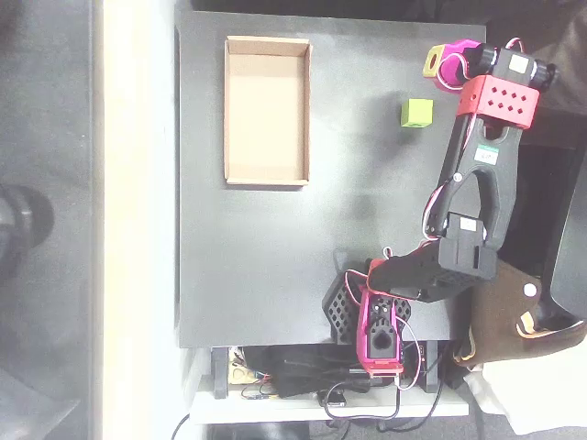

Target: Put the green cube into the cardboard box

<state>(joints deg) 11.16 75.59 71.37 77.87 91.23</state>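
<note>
My gripper [448,64] sits at the upper right of the overhead view, magenta with a yellow square patch on its left face; from above I cannot tell whether my jaws stand apart or together, and I see nothing held between them. Just below and to the left of my gripper, apart from it, lies the green cube [416,112], flat on the table and untouched. Well off to the left of my gripper, across a stretch of bare tabletop, is the cardboard box [267,111], open side up, long axis running up and down the picture, its floor bare.

By my reckoning the task is at its start; the cube is not yet grasped, nothing is in the box, and the whole of it remains: come down on the cube, close on it, lift, carry it leftward over the near wall of the box and let go.

Behind my gripper come my red perforated wrist block [496,99] and the black links of my arm [477,197], running down the picture to my base [378,325] at the table's lower edge, where wires trail off.

The table [266,275] is matte dark grey, smooth and uncluttered; to its left runs a pale strip [138,220], then grey floor; a brown leather-like thing [500,321] lies at the lower right beyond the table edge; the light is even, with soft shadows.
</note>
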